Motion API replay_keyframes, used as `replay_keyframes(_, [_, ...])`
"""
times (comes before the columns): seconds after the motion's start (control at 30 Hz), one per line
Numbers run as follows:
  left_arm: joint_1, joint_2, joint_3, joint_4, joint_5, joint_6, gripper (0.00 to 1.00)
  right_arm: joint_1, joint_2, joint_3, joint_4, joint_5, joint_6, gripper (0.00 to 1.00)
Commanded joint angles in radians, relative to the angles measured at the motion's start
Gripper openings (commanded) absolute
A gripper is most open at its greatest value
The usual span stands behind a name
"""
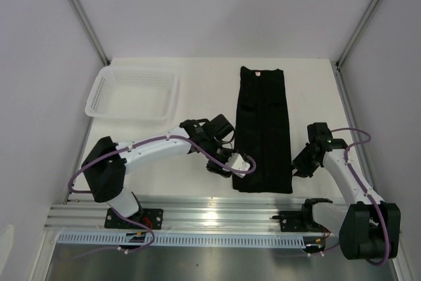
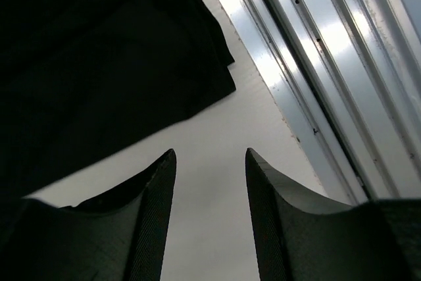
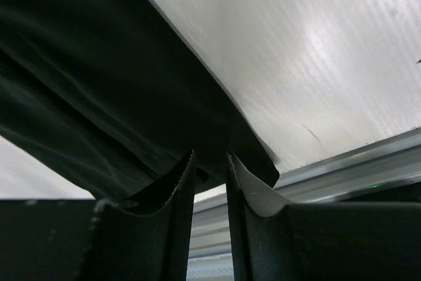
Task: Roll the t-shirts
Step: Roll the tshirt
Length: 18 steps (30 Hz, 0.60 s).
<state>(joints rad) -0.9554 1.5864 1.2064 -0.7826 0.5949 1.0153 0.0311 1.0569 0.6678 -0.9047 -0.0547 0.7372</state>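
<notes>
One black t-shirt (image 1: 263, 129) lies on the white table (image 1: 204, 97), folded lengthwise into a long narrow strip. Its neck end is at the far side and its hem is toward the arms. One small pale label (image 1: 258, 72) sits at the neck; any writing on it is too small to read.

One white mesh basket (image 1: 99, 100) rests on the table at the far left, well apart from the shirt. One aluminium rail (image 1: 217, 215) runs along the near edge, with both arm bases bolted to it.

Two grippers are low over the table, one on each side of the shirt's hem end. The left gripper (image 1: 227, 169) is just beside the near left corner of the cloth. In its wrist view its fingers (image 2: 154, 208) stand apart with only bare table between them, holding nothing.

The right gripper (image 1: 297, 166) is at the shirt's right edge near the hem. Its wrist view shows fingers (image 3: 177, 215) close together with a narrow gap. Black cloth lies right at the tips, and I cannot tell whether any of it is pinched.
</notes>
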Motion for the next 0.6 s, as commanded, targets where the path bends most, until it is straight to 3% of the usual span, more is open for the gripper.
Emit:
replay_keyframes(0.0, [-0.057, 0.058, -0.027, 0.115, 0.077, 0.155, 0.5, 0.03, 0.041, -0.042, 0.03, -0.036, 0.064, 0.27])
replay_keyframes(0.27, [-0.131, 0.106, -0.105, 0.08, 0.164, 0.301, 0.52, 0.073, 0.075, -0.071, 0.038, -0.037, 0.047, 0.27])
replay_keyframes(0.57, [-0.175, 0.182, -0.064, 0.16, 0.093, 0.189, 0.5, 0.072, 0.003, -0.036, -0.052, -0.005, 0.067, 0.29])
